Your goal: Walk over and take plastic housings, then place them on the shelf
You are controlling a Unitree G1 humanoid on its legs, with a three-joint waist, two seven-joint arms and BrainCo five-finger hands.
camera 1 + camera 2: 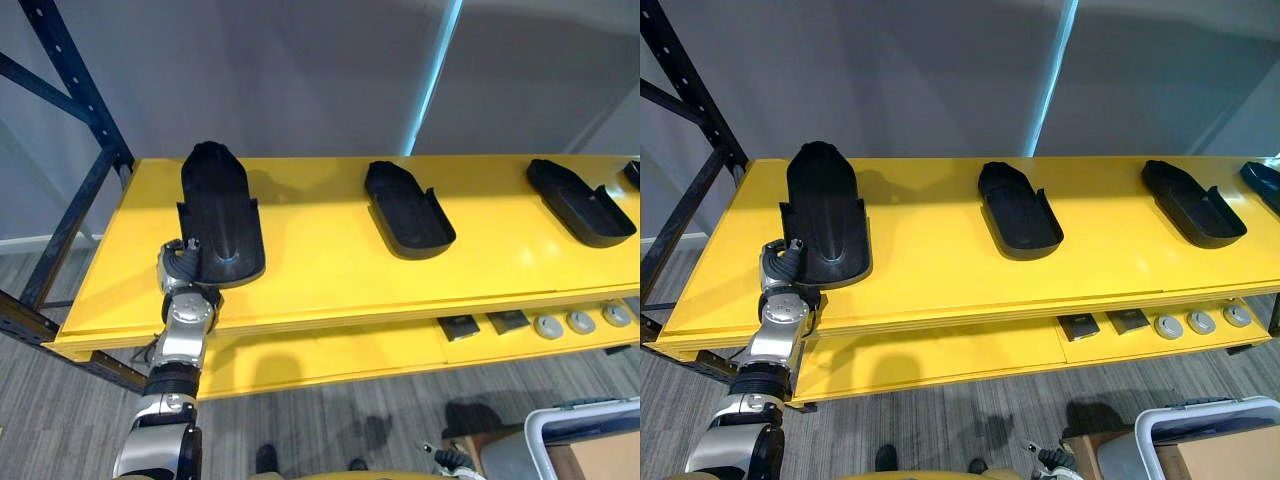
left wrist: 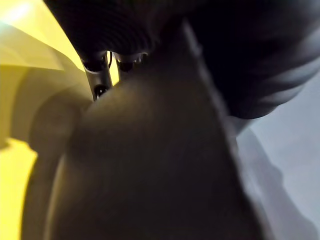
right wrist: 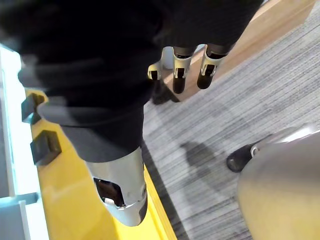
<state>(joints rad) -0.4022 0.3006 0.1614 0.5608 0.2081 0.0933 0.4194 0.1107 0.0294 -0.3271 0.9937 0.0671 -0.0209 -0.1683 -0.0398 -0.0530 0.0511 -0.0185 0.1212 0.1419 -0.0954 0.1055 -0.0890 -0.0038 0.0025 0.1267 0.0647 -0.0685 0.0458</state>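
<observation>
1. Left eye view: the left hand (image 1: 182,262) is curled on the near corner of a black housing (image 1: 220,215) held just above the yellow shelf (image 1: 320,270).
2. Best to lower it, release gently and draw straight back, since the shelf's front edge lies just under the hand.
3. Bare shelf lies right of the hand before the next housing (image 1: 408,208); a blue post (image 1: 75,150) stands to its left.
4. The right hand (image 3: 180,75) hangs relaxed, empty.

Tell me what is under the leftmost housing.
The housing is held just above the yellow shelf, with the left robot hand at its near left corner. Whether anything lies beneath its shell is hidden.
</observation>
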